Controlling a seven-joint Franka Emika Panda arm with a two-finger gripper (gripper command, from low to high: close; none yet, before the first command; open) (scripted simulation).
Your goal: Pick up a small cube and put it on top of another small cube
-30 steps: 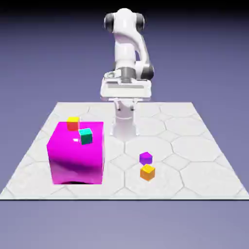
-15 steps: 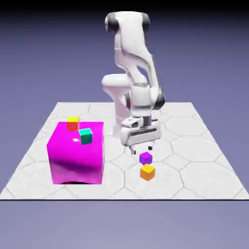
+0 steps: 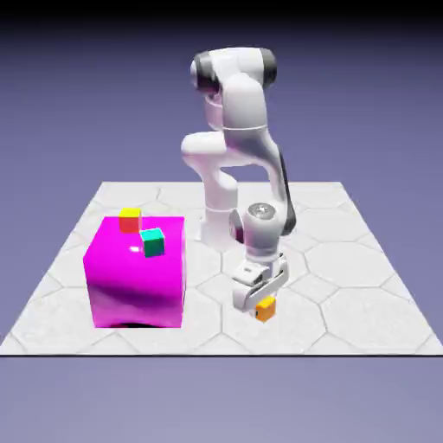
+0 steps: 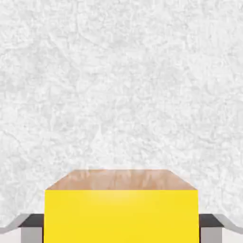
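Between our fingertips sits the small orange cube (image 4: 121,216), resting on the white table (image 3: 346,294) toward the near edge, a little to the exterior view's right of the middle. Seen through the hand camera, it fills the lower middle of the frame, with one grey finger (image 4: 29,230) at each side of it, so the cube lies straight ahead of the hand and centred in the gap, not off to either side. From outside, our gripper (image 3: 258,303) is down at table height around the cube (image 3: 266,309), which peeks out at its lower edge. The jaws look spread with the cube framed between them; whether the pads already touch its sides we cannot tell, and we judge the cube not yet lifted. The cube is equal on all sides, so no long axis matters; what matters is that its side faces seem square to the fingers, which a straight squeeze should suit. The coming move turns on where the target lies from here: the yellow-topped cube (image 3: 131,219) sits well apart, toward the exterior view's left and farther back, on top of the big magenta block (image 3: 137,277), near its far corner. A teal cube (image 3: 153,242) rests on that block, near the path we would likely take.
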